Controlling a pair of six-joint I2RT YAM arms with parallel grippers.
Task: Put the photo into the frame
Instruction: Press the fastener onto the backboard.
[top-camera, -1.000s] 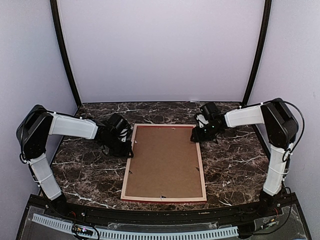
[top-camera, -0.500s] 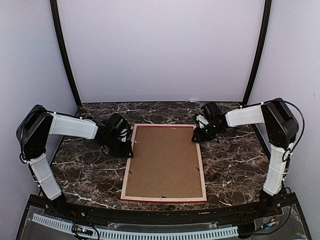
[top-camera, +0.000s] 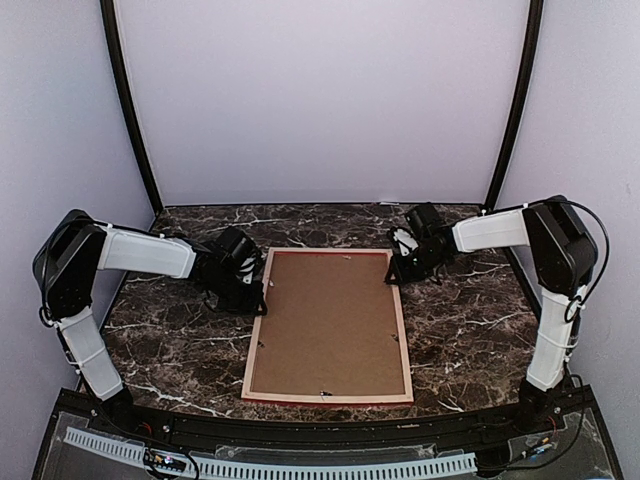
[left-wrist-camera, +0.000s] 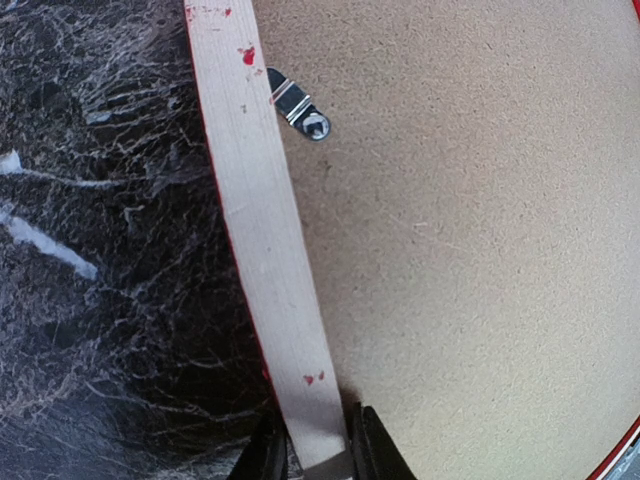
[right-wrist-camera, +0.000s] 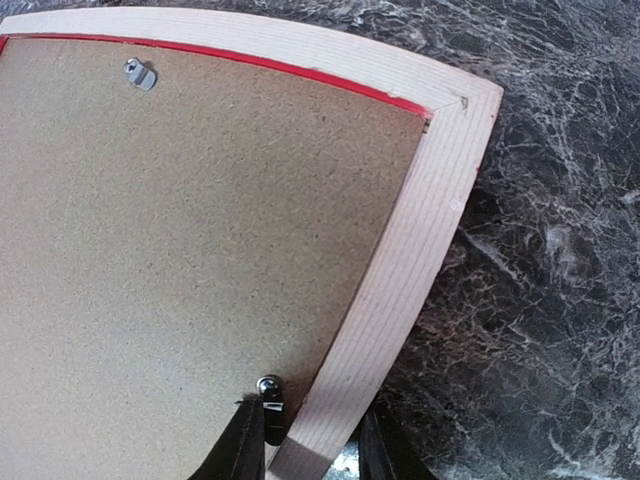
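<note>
The frame (top-camera: 402, 340) lies face down in the middle of the worktop (top-camera: 470, 330), with the brown board (top-camera: 330, 320) in its back; the photo I do not see. My left jaws, set narrow, pinch the pale rail at 10 o'clock. My right jaws stand around the rail at 1 o'clock; whether they press it I cannot tell. I judge the frame light and stiff but with thin rails, so the long rails are the place to hold

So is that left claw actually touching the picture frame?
Touching. In the left wrist view, the left gripper clamps the frame by its pale wooden rail, a finger pressed against each side, no gap showing.
</note>
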